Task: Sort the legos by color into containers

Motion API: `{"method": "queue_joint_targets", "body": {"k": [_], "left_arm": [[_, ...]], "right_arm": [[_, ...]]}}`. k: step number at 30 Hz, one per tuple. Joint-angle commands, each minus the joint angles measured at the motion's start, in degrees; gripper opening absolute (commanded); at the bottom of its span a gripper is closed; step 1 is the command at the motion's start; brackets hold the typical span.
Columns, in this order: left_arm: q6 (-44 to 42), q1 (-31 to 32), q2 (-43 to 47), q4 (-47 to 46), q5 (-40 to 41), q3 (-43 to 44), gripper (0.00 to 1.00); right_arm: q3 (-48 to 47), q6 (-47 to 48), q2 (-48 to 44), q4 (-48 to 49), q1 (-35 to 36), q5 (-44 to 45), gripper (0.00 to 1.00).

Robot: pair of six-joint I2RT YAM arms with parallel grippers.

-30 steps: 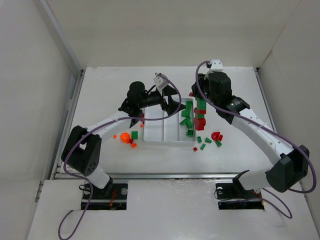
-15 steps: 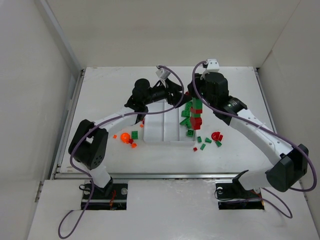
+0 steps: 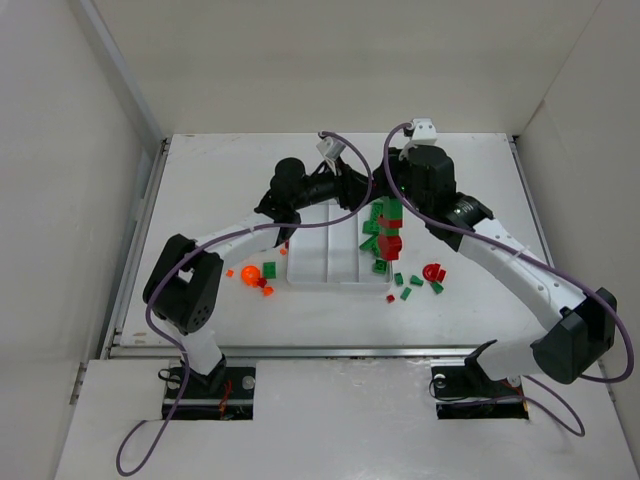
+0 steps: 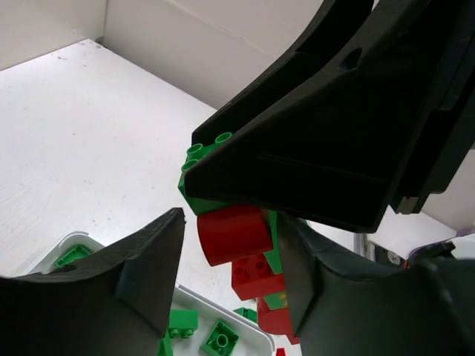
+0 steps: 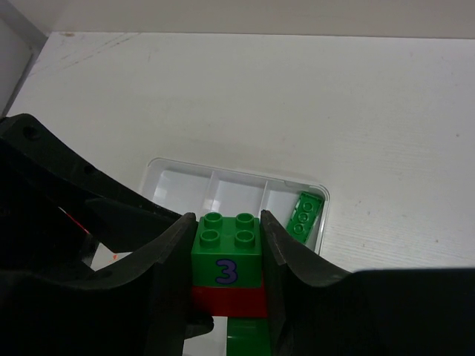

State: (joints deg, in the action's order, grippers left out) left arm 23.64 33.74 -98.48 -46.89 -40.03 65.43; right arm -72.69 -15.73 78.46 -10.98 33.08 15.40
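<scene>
Two arms meet above the tray [image 3: 305, 250] over one stuck-together stack.

The right end effector [image 5: 226, 222] is clenched on a green-and-red stack of legos [image 5: 226, 271], holding it above the tray's far end, probably to steady it for pulling apart. The left end effector [image 4: 231, 222] straddles the stack's rounded red brick [image 4: 237, 237]. I cannot tell whether it grips.

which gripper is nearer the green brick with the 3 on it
Right. The right gripper clamps the green brick marked 3 between its fingers. The left gripper is alongside, its fingers flanking the red rounded brick lower in the same stack.
</scene>
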Motion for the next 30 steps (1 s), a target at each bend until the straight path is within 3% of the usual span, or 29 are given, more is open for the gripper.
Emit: {"method": "queue_joint_targets", "body": {"k": [1, 9, 15, 21, 30], "left_arm": [[0.09, 0.28, 0.48, -3.47, -0.22, 2.77, 0.44], [-0.52, 0.28, 0.48, -2.94, 0.3, 2.77, 0.0], [-1.22, 0.28, 0.48, 0.39, 3.2, 2.25, 0.0], [-5.88, 0.28, 2.23, 6.1, 4.34, 2.25, 0.0], [-10.45, 0.28, 3.9, 12.17, 4.87, 1.72, 0.0]], "right_arm": [[-1.05, -1.06, -0.94, 5.01, 0.58, -0.98, 0.0], [0.61, -2.91, -0.94, 5.53, 0.58, -2.04, 0.0], [1.67, -4.66, -1.46, 5.53, 0.58, -0.38, 0.0], [-1.84, -6.25, -1.46, 4.48, -5.03, 1.56, 0.0], [-7.73, -6.25, 5.47, 1.84, -7.32, -0.1, 0.0]]}}
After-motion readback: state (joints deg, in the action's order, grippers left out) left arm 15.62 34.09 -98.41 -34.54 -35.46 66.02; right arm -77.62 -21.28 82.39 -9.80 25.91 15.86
